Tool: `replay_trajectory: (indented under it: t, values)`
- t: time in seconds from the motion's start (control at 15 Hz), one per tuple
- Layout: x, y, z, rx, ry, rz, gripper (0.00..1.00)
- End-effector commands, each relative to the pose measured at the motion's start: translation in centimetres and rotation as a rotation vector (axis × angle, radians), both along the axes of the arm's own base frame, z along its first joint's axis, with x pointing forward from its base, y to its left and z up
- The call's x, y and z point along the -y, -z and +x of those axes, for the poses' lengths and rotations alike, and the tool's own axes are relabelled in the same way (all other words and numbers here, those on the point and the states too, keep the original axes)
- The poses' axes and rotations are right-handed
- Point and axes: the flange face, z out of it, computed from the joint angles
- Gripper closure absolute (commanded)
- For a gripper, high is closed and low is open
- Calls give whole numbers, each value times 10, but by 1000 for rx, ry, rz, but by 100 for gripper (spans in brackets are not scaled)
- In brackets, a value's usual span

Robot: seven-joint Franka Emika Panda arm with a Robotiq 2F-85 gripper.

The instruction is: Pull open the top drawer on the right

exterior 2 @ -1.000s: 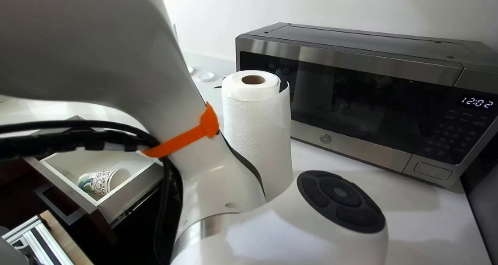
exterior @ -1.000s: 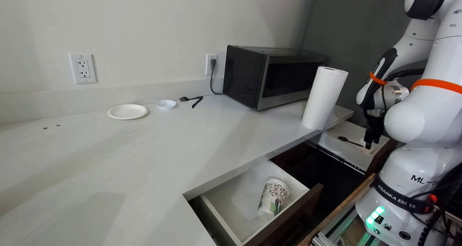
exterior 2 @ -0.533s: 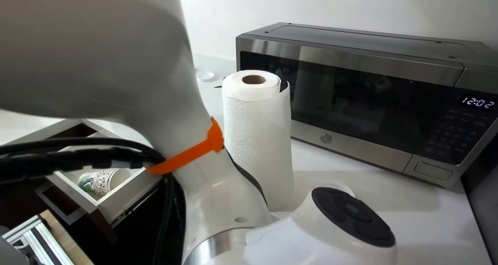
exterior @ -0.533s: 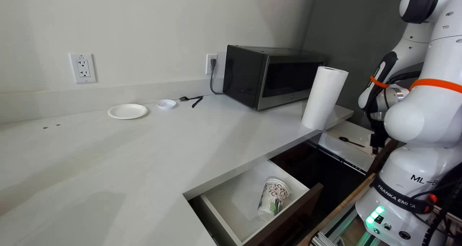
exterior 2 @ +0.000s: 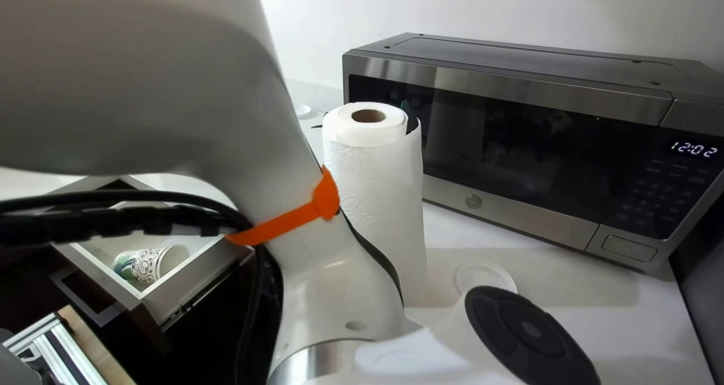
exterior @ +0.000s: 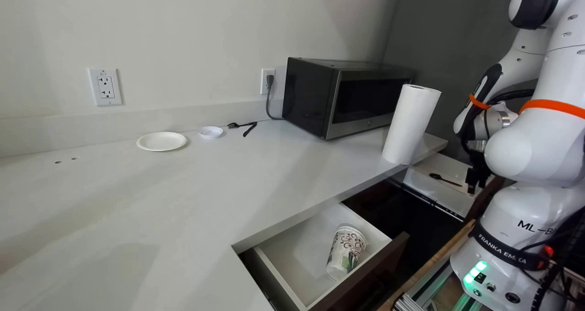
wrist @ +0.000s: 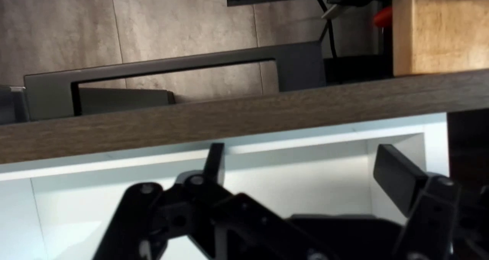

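The top drawer (exterior: 434,196) stands pulled out at the right in an exterior view. Its inside is pale, and a black spoon (exterior: 444,180) lies in it. In the wrist view its dark brown front panel (wrist: 229,118) crosses the middle, with the whitish inside (wrist: 305,176) below. A dark grey handle (wrist: 175,64) sticks out past the panel. My gripper (exterior: 477,186) is over the drawer near its front panel. The gripper also shows in the wrist view (wrist: 300,150). Its fingers are wide apart with nothing between them. Gripper and top drawer are out of view in an exterior view filled by the arm.
A wider open drawer (exterior: 269,274) with a paper cup (exterior: 346,252) stands nearer along the counter. A paper towel roll (exterior: 411,123) and a microwave (exterior: 347,96) stand on the counter (exterior: 205,210). A wooden block (wrist: 443,34) touches the panel's outer side in the wrist view.
My gripper has moved slightly towards the drawer's front panel. The arm has shifted right and down in an exterior view, uncovering a round white lid. The drawers have not moved.
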Motion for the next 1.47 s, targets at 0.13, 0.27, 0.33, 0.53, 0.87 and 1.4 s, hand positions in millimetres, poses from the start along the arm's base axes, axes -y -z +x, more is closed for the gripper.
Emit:
replay_trajectory:
  t: [0.13,0.27,0.33,0.53,0.87,1.4]
  values:
    - [-12,-21,-7,248,31,-23,0]
    - [-20,-30,1,303,11,-43,0]
    - [-25,-33,6,322,-2,-51,0]
    - [-45,-38,19,352,-30,-53,0]
    - [-70,-58,45,428,-81,-149,0]
    - [-142,-82,133,589,-88,-269,0]
